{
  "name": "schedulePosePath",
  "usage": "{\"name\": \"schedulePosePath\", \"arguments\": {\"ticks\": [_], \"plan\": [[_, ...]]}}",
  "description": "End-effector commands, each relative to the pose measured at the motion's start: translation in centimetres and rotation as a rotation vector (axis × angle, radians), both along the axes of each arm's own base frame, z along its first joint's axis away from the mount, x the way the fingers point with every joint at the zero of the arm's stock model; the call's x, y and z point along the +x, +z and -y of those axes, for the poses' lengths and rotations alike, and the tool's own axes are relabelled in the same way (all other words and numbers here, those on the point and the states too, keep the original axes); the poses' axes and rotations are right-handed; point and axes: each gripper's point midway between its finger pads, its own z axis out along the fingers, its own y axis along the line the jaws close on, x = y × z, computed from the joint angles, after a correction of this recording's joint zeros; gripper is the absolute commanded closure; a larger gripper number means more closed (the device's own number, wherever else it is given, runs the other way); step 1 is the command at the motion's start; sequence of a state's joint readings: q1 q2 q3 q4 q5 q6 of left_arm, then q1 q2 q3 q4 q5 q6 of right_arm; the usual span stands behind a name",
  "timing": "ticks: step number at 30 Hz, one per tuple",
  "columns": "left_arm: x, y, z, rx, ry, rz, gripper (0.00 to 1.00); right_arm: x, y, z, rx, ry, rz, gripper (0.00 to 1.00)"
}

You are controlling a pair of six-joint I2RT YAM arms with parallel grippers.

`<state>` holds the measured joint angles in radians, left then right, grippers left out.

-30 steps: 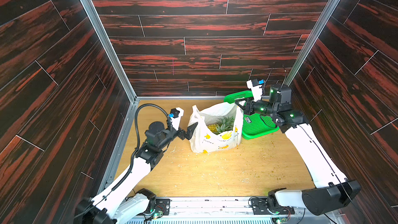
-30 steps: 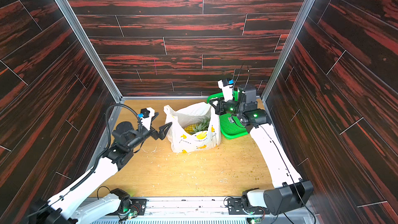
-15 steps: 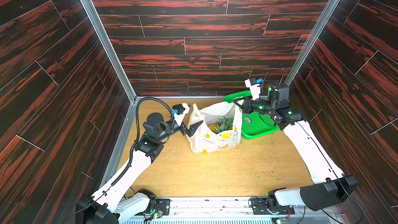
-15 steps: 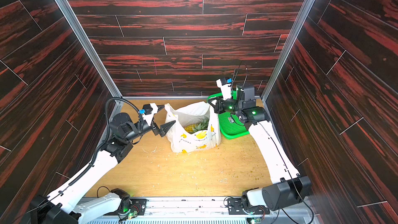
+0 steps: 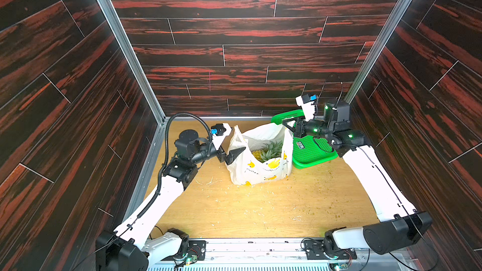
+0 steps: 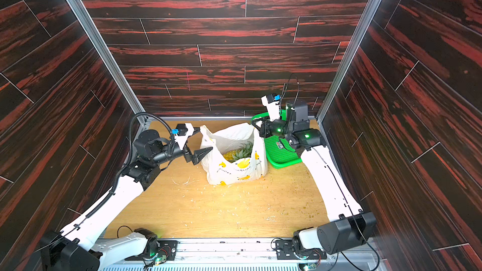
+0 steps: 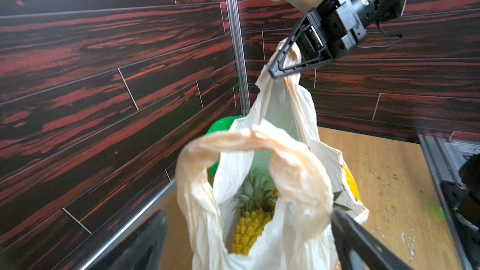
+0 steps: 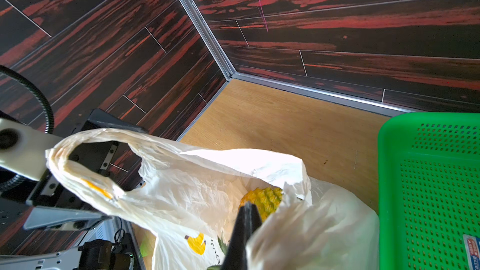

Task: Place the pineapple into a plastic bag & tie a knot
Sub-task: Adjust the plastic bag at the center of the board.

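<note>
**A:** Where does your plastic bag (image 5: 260,168) sit?

**B:** Upright on the wooden table (image 5: 260,212), just beside the green mesh basket (image 5: 307,156), mouth open, the pineapple (image 7: 253,219) inside, handles untied.

**A:** And your grippers?

**B:** Your right gripper (image 7: 275,72) is clamped on one handle loop (image 7: 288,87). Your left gripper (image 7: 248,214) gapes wide, fingers (image 7: 363,242) either side of the other loop (image 7: 249,138).

No word, brand or number can be read anywhere. A line of small dark lettering (image 5: 250,170) runs across the front of the thin, crinkly white plastic carrier bag (image 5: 258,175), among its yellow banana prints, but it is too small to make out in both top views. At the bag's 3 o'clock, the green perforated plastic basket (image 5: 315,155) carries a small red, white and blue sticker (image 8: 471,250) on its floor, its print blurred.
</note>
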<state>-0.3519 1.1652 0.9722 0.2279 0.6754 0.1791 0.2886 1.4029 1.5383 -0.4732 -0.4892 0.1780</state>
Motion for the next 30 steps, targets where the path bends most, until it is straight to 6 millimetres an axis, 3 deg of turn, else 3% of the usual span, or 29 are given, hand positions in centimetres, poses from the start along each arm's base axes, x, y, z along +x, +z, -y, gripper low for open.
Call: {"name": "schedulePosePath", "arguments": {"ticks": [1,12,23,28,30], "plan": [[0.8,1.6,0.1,-0.080,0.010,0.041,0.00,-0.1,1.6,-0.2,0.016,0.018,0.038,1.00],[0.4,1.3,2.3,-0.094,-0.127,-0.009,0.00,-0.3,1.8,-0.3,0.025,0.028,0.037,1.00],[0.3,1.5,4.1,-0.144,-0.080,0.028,0.00,0.2,1.9,-0.5,0.036,0.030,0.020,1.00],[0.6,0.8,4.1,-0.127,-0.051,0.049,0.00,0.3,1.9,-0.6,0.038,0.031,0.018,1.00],[0.6,0.5,3.8,-0.118,-0.035,0.056,0.08,0.3,2.0,-0.6,0.037,0.031,0.022,1.00]]}}
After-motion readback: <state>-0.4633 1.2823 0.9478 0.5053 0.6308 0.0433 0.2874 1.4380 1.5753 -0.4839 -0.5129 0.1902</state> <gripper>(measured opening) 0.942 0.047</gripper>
